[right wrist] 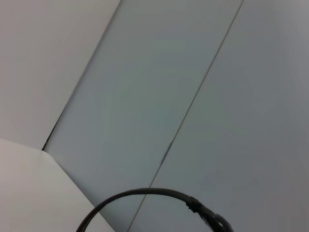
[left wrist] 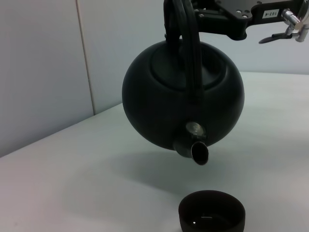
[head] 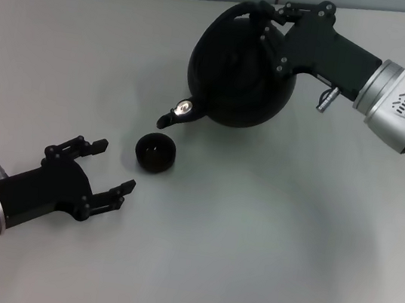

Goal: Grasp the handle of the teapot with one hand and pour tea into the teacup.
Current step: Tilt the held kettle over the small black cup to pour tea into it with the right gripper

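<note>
The large round black teapot (head: 241,70) hangs in the air, tilted, its short spout (head: 168,119) pointing down just beside the rim of the small black teacup (head: 157,151). My right gripper (head: 272,17) is shut on the arched black handle (head: 246,9) at the teapot's top. The left wrist view shows the teapot (left wrist: 181,92) lifted off the table, its spout (left wrist: 197,152) above the teacup (left wrist: 211,211). An arc of the handle (right wrist: 145,193) shows in the right wrist view. My left gripper (head: 113,165) is open and empty, low on the table, left of the teacup.
The grey table (head: 264,252) spreads around the cup. A pale wall (left wrist: 43,63) stands behind the table's far edge.
</note>
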Motion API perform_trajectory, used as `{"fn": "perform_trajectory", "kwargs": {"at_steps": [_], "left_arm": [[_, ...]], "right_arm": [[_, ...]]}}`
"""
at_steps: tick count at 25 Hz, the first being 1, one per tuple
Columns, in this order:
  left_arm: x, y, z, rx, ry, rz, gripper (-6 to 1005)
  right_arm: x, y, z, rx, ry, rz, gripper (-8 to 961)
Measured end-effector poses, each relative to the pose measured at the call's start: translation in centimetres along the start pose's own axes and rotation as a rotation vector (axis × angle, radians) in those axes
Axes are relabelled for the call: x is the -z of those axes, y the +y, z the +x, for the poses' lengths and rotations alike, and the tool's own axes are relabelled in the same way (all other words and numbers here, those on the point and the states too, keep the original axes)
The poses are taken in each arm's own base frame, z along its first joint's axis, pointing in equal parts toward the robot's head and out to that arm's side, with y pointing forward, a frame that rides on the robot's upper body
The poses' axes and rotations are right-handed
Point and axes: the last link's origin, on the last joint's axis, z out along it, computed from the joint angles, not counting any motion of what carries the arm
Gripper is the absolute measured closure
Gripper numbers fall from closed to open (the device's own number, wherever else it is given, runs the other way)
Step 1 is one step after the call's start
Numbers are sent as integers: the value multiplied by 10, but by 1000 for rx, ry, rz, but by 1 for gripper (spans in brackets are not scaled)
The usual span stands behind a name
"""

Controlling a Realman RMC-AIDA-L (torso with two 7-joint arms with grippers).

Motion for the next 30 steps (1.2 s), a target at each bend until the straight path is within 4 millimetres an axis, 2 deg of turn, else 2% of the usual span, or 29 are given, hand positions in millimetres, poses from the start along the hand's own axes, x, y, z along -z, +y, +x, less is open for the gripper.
{"fn": "perform_trajectory", "kwargs": {"at_steps": [30], "left_arm": [[-1,0,1,12,-11,-14,198]], "right_arm": [[-6,2,-4,111,-6,-56,865]]}}
